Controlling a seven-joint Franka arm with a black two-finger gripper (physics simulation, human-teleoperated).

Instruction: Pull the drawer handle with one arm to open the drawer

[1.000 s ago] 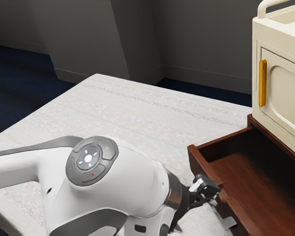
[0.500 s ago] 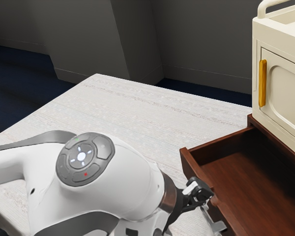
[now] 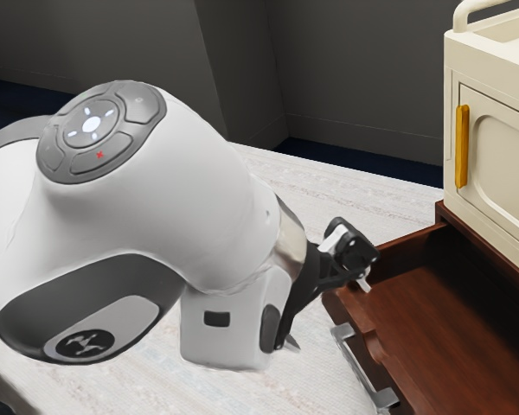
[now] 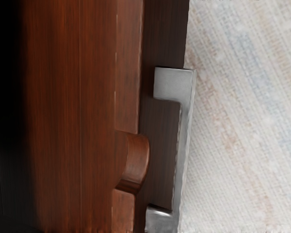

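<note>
The metal bar handle [image 4: 184, 138] is fixed along the outer front of the wooden drawer [image 4: 128, 97], which stands pulled out. The gripper [image 3: 329, 313] hangs near the drawer's front, its fingers spread wide with nothing between them. The handle looks rigid and a little slippery; mid-bar seems best, drawing firmly against moderate sliding drag.

Ok so, lifting the gripper [image 3: 356, 261] up and away from the handle [image 3: 355, 361] since the last shot, baring way more of that metal bar. Also swinging the arm [image 3: 147, 207] higher, blocking more of the table [image 3: 389, 181] and showing off a round logo [image 3: 85, 344] now. Plus sitting about as far out with the drawer [image 3: 441, 328] as a second ago, lol.
</note>
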